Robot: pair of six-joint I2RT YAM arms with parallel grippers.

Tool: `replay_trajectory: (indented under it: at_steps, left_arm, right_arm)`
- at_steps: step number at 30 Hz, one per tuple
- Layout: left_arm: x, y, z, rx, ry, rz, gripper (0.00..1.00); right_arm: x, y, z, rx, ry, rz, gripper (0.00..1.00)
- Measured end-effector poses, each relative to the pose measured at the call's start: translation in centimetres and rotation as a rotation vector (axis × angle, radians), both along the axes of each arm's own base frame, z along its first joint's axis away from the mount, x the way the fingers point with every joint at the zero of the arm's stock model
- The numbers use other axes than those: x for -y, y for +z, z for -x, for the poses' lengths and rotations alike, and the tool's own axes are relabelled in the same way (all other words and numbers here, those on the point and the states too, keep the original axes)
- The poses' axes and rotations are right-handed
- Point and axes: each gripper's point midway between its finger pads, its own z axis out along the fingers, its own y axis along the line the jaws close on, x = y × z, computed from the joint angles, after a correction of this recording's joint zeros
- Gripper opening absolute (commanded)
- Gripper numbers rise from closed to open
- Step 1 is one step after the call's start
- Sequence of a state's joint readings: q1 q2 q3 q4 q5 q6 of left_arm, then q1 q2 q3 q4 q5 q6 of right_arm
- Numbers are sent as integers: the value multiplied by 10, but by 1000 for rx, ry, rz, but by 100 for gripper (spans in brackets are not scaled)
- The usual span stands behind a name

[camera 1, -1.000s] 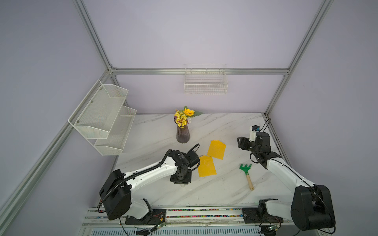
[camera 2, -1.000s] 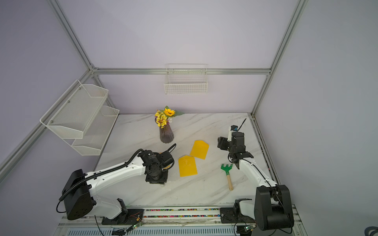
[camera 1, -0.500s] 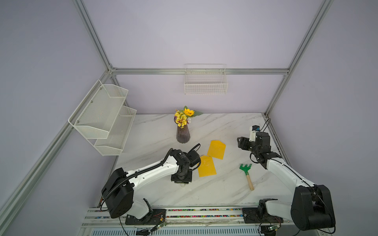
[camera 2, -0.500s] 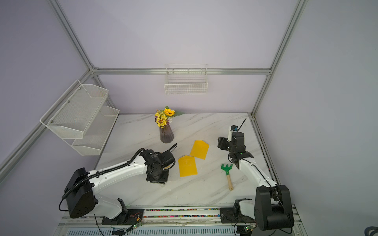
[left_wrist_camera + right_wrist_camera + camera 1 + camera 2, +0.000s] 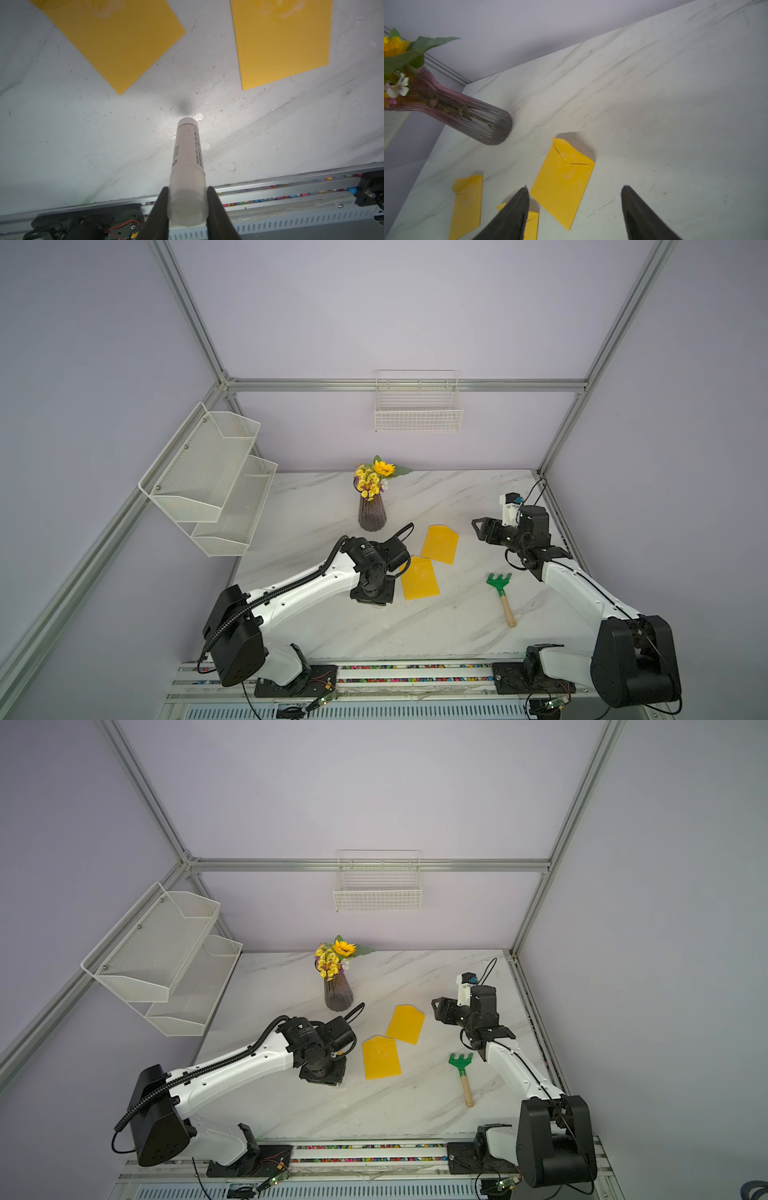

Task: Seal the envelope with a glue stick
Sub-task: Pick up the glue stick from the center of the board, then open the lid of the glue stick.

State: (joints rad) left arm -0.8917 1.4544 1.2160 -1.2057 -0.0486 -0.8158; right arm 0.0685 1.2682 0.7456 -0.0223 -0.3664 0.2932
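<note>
Pickup of the glue stick (image 5: 188, 149) looks to be the step in hand: the left gripper (image 5: 187, 189) has its fingers pressed against both sides of the stick's wider, capped-looking end. The stick points down at the table (image 5: 415, 622) just beside the near envelope (image 5: 419, 583), though I cannot tell whether its tip rests there. Next it likely needs lifting and uncapping, perhaps with the right gripper (image 5: 574, 187), which hangs wide and empty near the far envelope (image 5: 439, 544); against a second ago, both arms and envelopes sit almost unchanged.
</note>
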Motion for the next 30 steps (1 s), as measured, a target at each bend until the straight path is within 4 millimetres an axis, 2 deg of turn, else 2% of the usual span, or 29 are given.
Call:
replay_trajectory:
  at_steps: [3,5,8,10,12,15,20,30]
  left_arm:
    - [6,12,-2,23,-38,38,15]
    - [10,24,-3,44,-66,74,15]
    - [17,45,-5,85,-105,132,13]
    - [22,57,-6,106,-131,166,5]
    - [27,67,-6,111,-153,202,5]
    - [34,74,-1,96,-185,243,5]
    - [40,80,6,67,-216,289,4]
    - [39,108,10,84,-215,380,1]
  right_arm:
    - [-32,8,9,4,124,-82,70]
    - [-61,17,20,23,222,-112,70]
    - [-105,39,46,104,380,-133,71]
    - [-129,55,67,173,477,-146,71]
    - [-146,68,82,230,554,-153,68]
    - [-165,74,100,298,654,-146,64]
    - [-193,62,143,365,836,-109,65]
    - [-221,69,198,545,1079,-47,65]
